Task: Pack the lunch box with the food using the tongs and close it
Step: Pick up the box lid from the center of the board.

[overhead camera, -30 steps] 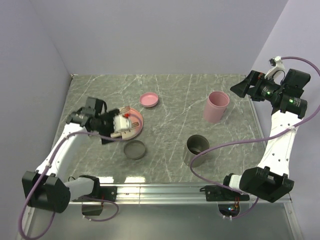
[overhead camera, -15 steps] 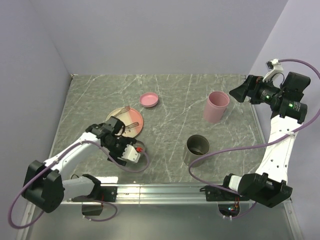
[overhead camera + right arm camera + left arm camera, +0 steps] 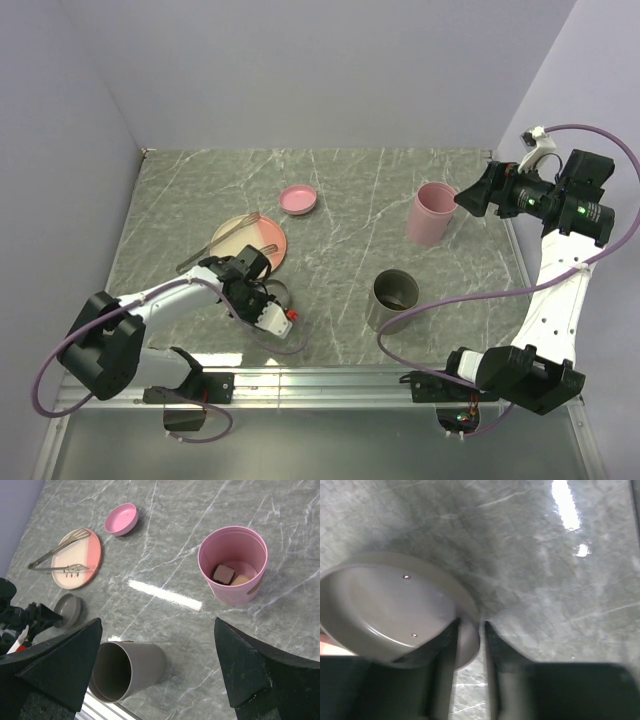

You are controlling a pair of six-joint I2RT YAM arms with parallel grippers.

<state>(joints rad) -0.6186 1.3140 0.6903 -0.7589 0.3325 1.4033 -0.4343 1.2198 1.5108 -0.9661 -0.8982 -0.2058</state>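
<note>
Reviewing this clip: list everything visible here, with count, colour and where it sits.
table: 1, grey marble, under everything
plate: 1, pink and cream, left side
tongs: 1, silver, lying across the plate
pink lid: 1, pink, beyond the plate
grey lid: 1, grey, just in front of the plate
grey cup: 1, grey, upright, near edge
pink cup: 1, pink, upright, right side
food: 2 pieces visible, brown-and-pale and tan, inside the pink cup
left tool: 1, black, fingers astride the grey lid's rim
right tool: 1, black, open, in the air, holding nothing
</note>
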